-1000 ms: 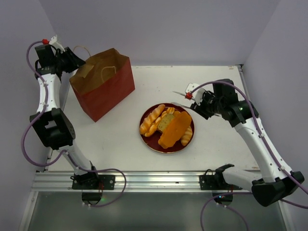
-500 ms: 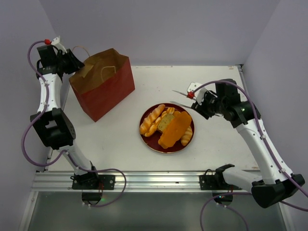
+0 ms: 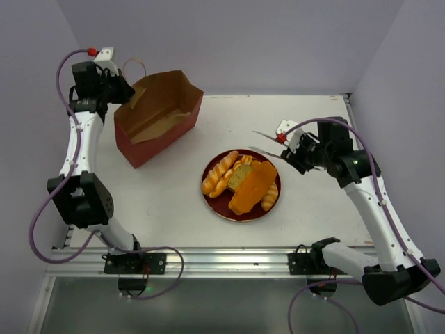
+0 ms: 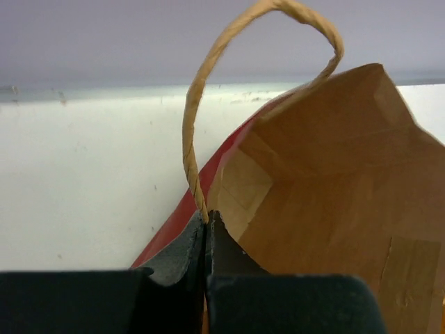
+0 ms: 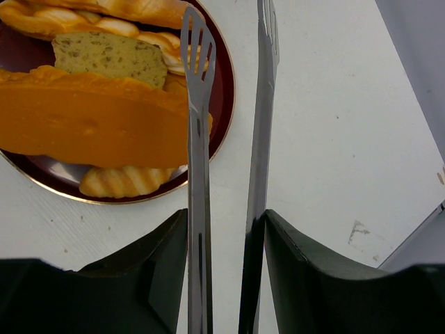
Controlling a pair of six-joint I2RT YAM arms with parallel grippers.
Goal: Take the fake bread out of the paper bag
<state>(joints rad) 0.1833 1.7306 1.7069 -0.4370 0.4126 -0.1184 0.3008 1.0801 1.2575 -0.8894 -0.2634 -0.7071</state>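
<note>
The dark-red paper bag (image 3: 156, 118) stands at the back left, tilted, with its brown inside facing the top camera; no bread shows in it. My left gripper (image 3: 119, 94) is shut on the bag's rim at the foot of a cord handle (image 4: 208, 69), and the bag wall (image 4: 334, 181) fills the right of the left wrist view. The fake bread lies on a round dark-red plate (image 3: 217, 207): an orange slab (image 3: 252, 188), a tan slice (image 3: 240, 175) and ridged loaves (image 3: 221, 170). My right gripper (image 3: 295, 154) holds metal tongs (image 3: 268, 142), whose empty tips hover by the plate's right rim (image 5: 227, 104).
Purple walls close in the back and both sides. The table's right edge (image 5: 417, 209) runs near the right arm. A metal rail (image 3: 222, 261) carries the arm bases along the front edge.
My left gripper has risen and moved right and back, pulling the bag's rim with it, so the bag tips and its inside opens to the camera. The right arm has drifted slightly right.
</note>
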